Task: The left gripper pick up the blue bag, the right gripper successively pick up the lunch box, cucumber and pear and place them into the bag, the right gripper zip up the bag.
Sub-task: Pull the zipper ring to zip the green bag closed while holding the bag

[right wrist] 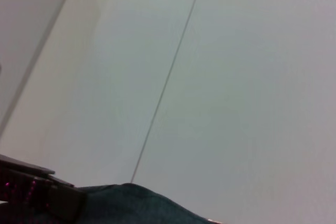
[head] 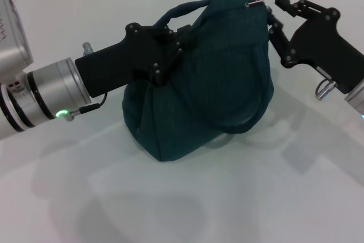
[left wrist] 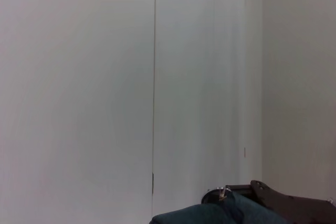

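Zip step, I judge: the dark teal fabric lunch bag (head: 199,78) bulges, looks shut, no food in sight. My left claw (head: 170,44) is clenched on its loop handle (head: 179,9), bag bottom resting on the white tabletop (head: 182,197). My right claw (head: 272,12) sits at the metal zip pull (head: 254,4); it's not gripping. Next: confirm the zip is fully home, then let go w/o tipping the bag. Plain pale wall (left wrist: 79,77) behind.

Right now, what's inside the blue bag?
Nothing inside shows. The bag looks shut and bulging; its teal cloth hides whatever it holds. The left gripper is at its handle, the right gripper by the zip pull.
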`<state>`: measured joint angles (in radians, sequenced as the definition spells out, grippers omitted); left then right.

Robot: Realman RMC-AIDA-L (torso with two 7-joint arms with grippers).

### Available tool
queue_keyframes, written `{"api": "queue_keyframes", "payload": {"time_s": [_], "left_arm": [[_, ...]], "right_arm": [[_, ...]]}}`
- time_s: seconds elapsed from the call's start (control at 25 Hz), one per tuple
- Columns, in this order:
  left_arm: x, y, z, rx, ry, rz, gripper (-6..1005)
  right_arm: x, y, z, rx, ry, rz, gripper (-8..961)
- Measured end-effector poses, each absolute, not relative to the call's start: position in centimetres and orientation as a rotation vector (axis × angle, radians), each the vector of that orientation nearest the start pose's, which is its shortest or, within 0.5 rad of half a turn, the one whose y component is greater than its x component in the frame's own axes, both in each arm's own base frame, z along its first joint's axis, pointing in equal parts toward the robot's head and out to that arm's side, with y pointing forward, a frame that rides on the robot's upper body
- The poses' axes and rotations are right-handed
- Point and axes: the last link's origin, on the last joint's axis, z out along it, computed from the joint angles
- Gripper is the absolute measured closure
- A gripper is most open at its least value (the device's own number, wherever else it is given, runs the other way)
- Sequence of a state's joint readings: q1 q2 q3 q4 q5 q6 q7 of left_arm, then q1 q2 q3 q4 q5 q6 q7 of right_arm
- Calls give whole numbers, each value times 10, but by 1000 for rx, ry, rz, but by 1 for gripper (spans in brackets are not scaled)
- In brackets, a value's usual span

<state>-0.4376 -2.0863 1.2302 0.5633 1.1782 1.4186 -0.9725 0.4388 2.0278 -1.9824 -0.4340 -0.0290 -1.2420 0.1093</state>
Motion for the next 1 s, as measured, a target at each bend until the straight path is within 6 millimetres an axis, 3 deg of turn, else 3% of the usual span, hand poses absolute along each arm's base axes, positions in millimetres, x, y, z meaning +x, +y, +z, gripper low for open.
{"api": "queue_keyframes", "payload": {"time_s": [0.28,1.0], "left_arm": [[-216,327,-26,-2476,-244,-1111,923],[-216,327,-28,-2479,-248,-1113,922]], "right_arm": [[223,337,-34,-2007,-115,912,772],[222,340,-37,-2016,-142,879,739]]}}
